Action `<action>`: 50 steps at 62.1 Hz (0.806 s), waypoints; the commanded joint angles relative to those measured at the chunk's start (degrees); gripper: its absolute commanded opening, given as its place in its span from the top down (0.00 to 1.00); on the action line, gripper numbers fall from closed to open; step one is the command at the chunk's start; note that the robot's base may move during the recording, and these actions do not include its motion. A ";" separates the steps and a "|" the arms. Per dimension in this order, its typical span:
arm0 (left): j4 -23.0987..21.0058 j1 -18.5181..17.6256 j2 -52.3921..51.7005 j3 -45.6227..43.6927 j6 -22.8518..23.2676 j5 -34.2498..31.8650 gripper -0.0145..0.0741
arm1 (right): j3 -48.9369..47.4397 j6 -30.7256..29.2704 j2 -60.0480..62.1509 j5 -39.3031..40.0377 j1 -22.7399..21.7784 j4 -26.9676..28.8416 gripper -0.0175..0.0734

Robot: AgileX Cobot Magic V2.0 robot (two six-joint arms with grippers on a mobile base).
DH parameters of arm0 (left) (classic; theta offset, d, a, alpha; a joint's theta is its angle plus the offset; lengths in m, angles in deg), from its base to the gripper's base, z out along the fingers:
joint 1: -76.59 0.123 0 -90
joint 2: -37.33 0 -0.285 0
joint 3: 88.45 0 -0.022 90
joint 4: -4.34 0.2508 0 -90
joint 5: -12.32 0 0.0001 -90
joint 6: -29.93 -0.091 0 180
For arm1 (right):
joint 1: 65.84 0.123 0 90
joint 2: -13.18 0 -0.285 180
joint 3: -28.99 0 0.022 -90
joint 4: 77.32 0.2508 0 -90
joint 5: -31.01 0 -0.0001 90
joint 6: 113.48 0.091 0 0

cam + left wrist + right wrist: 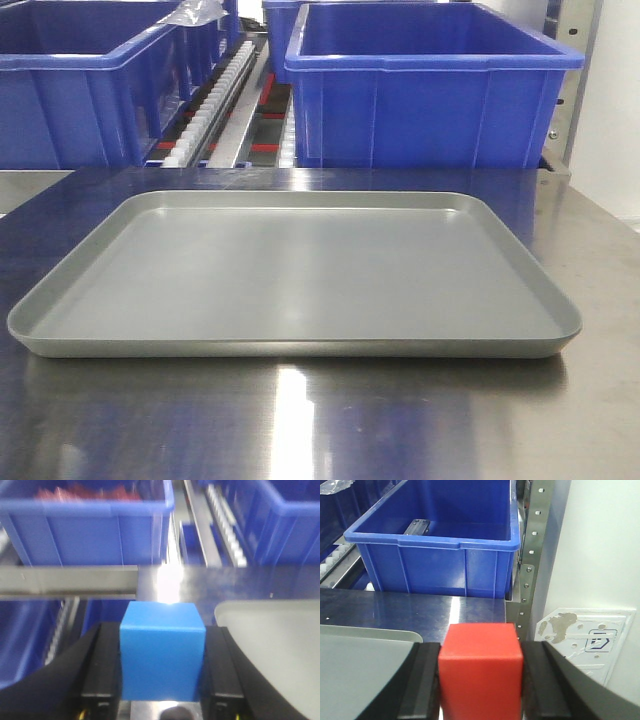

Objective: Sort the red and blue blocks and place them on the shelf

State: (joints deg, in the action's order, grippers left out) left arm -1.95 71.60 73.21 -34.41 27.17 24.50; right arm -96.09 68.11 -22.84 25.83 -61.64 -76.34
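Your left hand clamped blue block left of tray; right hand clamped red block right of tray. Both faced shelf, likely for placing.

Steel table, grey tray, shelf with blue bins

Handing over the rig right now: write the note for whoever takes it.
Left gripper: shut on the blue block.
Right gripper: shut on the red block.
Both blocks are held at the sides of the grey tray, facing the shelf. No block shows in the tray.
Done: both blocks gripped.
Left: set each on the shelf, sorted by colour.
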 commanded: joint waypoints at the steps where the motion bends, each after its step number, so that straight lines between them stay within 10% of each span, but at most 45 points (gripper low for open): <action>1: 0.53 0.21 -3.33 -1.23 0.10 -5.23 0.70 | -1.65 -0.30 0.04 4.64 -0.45 -0.46 0.75; 50: 1.83 0.21 -13.50 -1.23 0.10 -5.38 0.70 | -1.65 -0.30 0.04 4.64 -0.45 -0.46 0.75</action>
State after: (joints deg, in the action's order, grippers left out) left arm 0.02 71.74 59.33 -34.05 27.08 24.50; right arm -96.09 68.11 -22.84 25.83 -61.64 -76.34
